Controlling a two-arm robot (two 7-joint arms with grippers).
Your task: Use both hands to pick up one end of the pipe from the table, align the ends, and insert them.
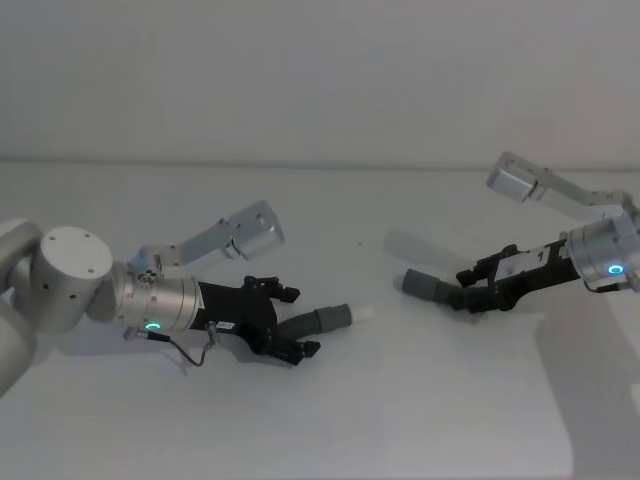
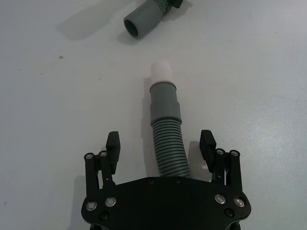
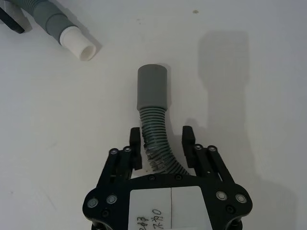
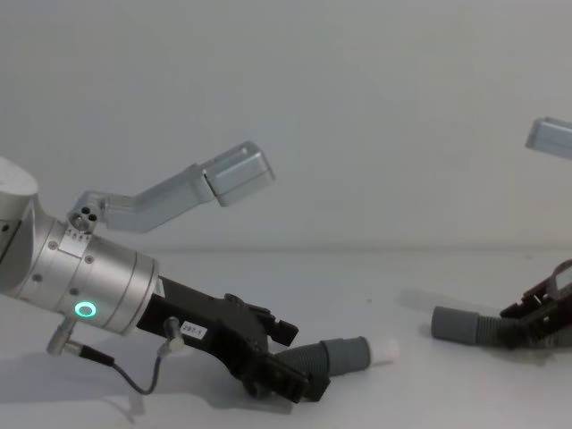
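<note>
Two dark grey ribbed pieces of the pipe lie on the whitish table (image 1: 330, 420). The left piece (image 1: 322, 320) ends in a grey collar with a white plug tip (image 2: 161, 72). My left gripper (image 1: 292, 322) is low over it and open, its fingers (image 2: 113, 143) straddling the ribbed part with a gap on each side. The right piece (image 1: 432, 288) has a plain open socket collar (image 3: 152, 88) pointing toward the plug. My right gripper (image 1: 478, 290) has its fingers (image 3: 136, 143) partly open around the ribbed part (image 3: 156, 136), not shut on it. The two ends are a short gap apart.
Each arm's silver wrist camera bracket sticks up over its gripper, the left one (image 1: 250, 230) and the right one (image 1: 520, 180). A thin cable (image 1: 185, 350) loops under the left wrist. A plain pale wall runs behind the table.
</note>
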